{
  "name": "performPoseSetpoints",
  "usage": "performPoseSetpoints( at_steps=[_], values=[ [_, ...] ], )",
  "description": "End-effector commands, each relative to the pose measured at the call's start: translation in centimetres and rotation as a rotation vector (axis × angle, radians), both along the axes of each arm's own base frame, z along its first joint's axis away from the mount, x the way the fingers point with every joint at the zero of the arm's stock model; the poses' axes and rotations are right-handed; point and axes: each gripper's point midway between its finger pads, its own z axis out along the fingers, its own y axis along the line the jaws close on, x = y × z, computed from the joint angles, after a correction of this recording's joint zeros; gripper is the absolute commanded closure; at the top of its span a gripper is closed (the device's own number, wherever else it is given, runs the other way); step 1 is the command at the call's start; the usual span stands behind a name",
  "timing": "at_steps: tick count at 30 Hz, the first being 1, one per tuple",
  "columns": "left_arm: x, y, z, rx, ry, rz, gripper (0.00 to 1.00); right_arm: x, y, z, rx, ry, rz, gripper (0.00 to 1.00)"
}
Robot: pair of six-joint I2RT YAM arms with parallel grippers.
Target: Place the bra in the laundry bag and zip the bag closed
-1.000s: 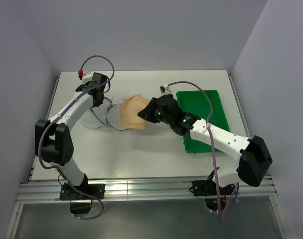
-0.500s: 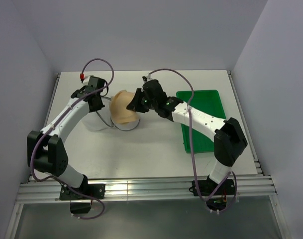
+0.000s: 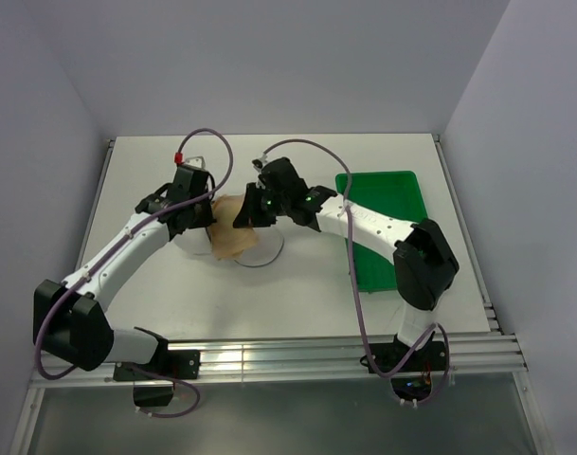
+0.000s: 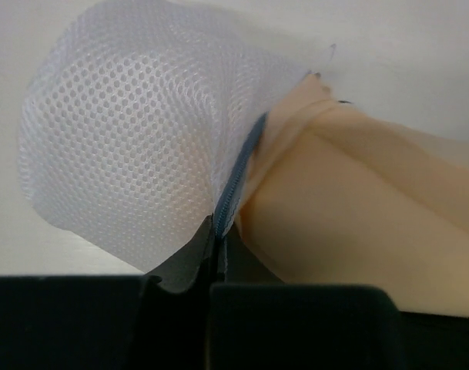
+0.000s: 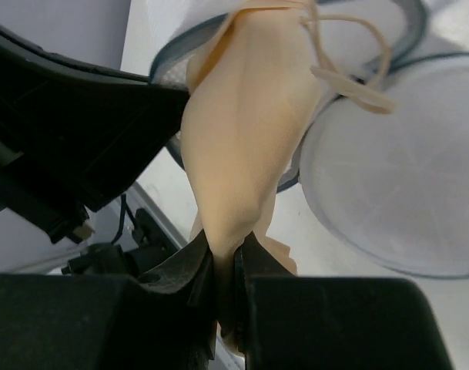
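The peach-beige bra (image 3: 233, 234) hangs from my right gripper (image 3: 251, 210), which is shut on its fabric (image 5: 246, 154). The bra's lower end reaches into the open mouth of the white mesh laundry bag (image 3: 195, 243). My left gripper (image 3: 199, 210) is shut on the bag's zipper rim (image 4: 238, 173) and holds that edge up, with the mesh dome (image 4: 126, 131) to its left and the bra (image 4: 365, 208) pressed against the rim on its right. The bag's round flap (image 5: 396, 193) lies flat on the table (image 3: 297, 284) beside the opening. A thin strap (image 5: 350, 54) loops over the rim.
A green rectangular plastic tray (image 3: 387, 223) lies on the table to the right, partly under my right forearm. The two grippers are close together over the bag at the table's left centre. Purple cables arc above both wrists.
My right gripper has carried the bra leftward and down into the bag's mouth. My left gripper has shifted right and nearer, lifting the bag's rim towards the bra.
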Motion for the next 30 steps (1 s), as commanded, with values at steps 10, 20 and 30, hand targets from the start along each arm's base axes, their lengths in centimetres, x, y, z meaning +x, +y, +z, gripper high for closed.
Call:
performPoseSetpoints(
  at_steps=[10,20,30],
  values=[
    [-3.9,-8.2,6.5,-0.403,-0.150,-0.353,1.00,-3.0,3.6,-2.7,0.135,0.125,0.097,1.00],
    [-6.7,-8.7,5.5,-0.466,-0.054,-0.390,1.00,0.6,3.6,-0.4,0.367,0.126,-0.152,1.00],
    [-8.9,-9.8,5.4,-0.591,-0.032,-0.429,1.00,3.5,-0.7,6.0,0.589,0.026,-0.459,1.00]
  ],
)
